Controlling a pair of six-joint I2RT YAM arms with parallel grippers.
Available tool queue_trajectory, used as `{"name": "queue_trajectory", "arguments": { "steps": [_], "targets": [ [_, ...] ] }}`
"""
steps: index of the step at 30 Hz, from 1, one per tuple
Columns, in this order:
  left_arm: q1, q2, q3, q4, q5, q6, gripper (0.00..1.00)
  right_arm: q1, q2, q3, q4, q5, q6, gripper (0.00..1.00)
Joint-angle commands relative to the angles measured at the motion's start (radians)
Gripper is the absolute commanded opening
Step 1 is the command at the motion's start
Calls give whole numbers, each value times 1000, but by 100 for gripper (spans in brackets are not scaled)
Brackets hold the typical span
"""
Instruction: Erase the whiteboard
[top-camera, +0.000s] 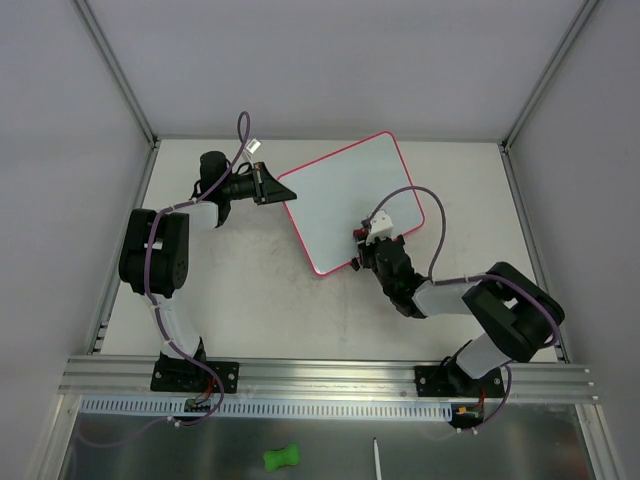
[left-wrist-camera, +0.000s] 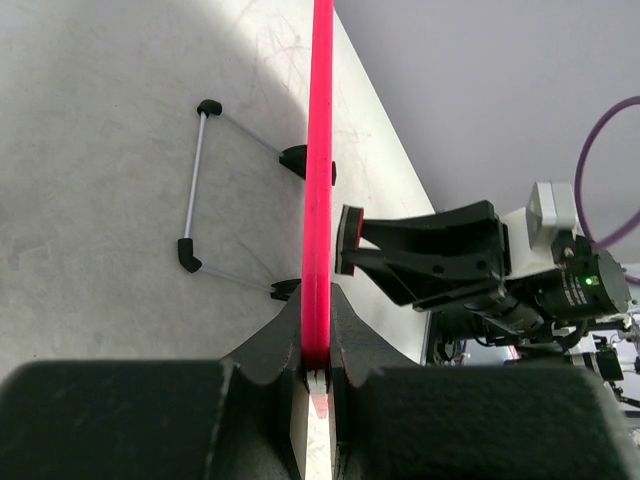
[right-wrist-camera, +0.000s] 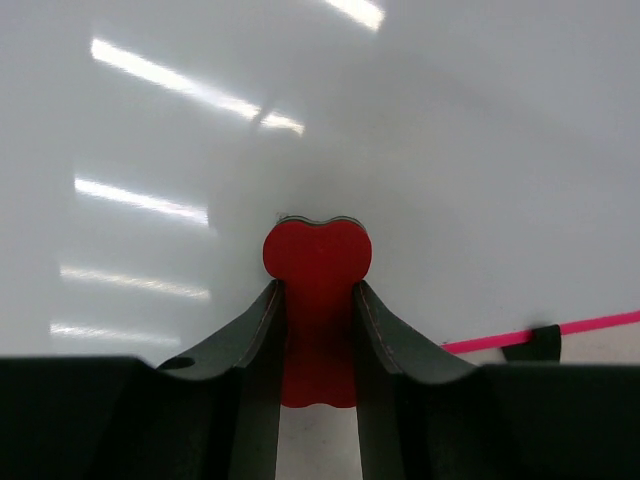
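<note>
The whiteboard (top-camera: 350, 200) has a pink-red frame and lies tilted in the middle of the table; its face looks blank. My left gripper (top-camera: 272, 186) is shut on the board's left edge. In the left wrist view the frame (left-wrist-camera: 318, 180) runs edge-on between the jaws of that gripper (left-wrist-camera: 318, 340). My right gripper (top-camera: 362, 243) is shut on a red eraser (right-wrist-camera: 317, 265) with a rounded head, held against the white surface near the board's near edge. In the right wrist view the gripper (right-wrist-camera: 317, 300) clamps the eraser's stem. The eraser also shows in the left wrist view (left-wrist-camera: 350, 228).
A wire stand (left-wrist-camera: 200, 190) folds out under the board. A black clip (right-wrist-camera: 535, 343) sits on the pink frame (right-wrist-camera: 590, 324). A green object (top-camera: 283, 458) and a thin white stick (top-camera: 377, 460) lie below the aluminium rail (top-camera: 330, 375). Grey walls enclose the table.
</note>
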Motion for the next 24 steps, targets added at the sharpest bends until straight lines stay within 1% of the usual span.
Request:
{"name": "queue_trajectory", "arguments": {
  "steps": [1, 2, 3, 5, 10, 14, 16, 21, 24],
  "targets": [
    [-15, -21, 6, -44, 41, 39, 0, 33, -48, 6, 52, -94, -74, 0],
    [-15, -21, 6, -45, 41, 39, 0, 33, -51, 11, 40, -169, -76, 0],
    [-15, -23, 6, -45, 41, 39, 0, 33, -53, 29, -4, -203, -74, 0],
    [-15, -21, 8, -45, 40, 39, 0, 44, -47, 44, -32, -272, -73, 0],
    [-15, -23, 8, -50, 40, 40, 0, 114, -12, 63, -36, -292, -94, 0],
    [-15, -23, 8, -51, 40, 40, 0, 167, 31, 98, -60, -249, -139, 0],
    [-15, -24, 8, -53, 40, 40, 0, 197, 50, 124, -120, -231, -159, 0],
    [-15, -26, 8, -55, 41, 42, 0, 254, 100, 207, -219, -90, -197, 0],
    [-15, -26, 8, -55, 41, 42, 0, 270, 114, 236, -267, -42, -194, 0]
  ]
}}
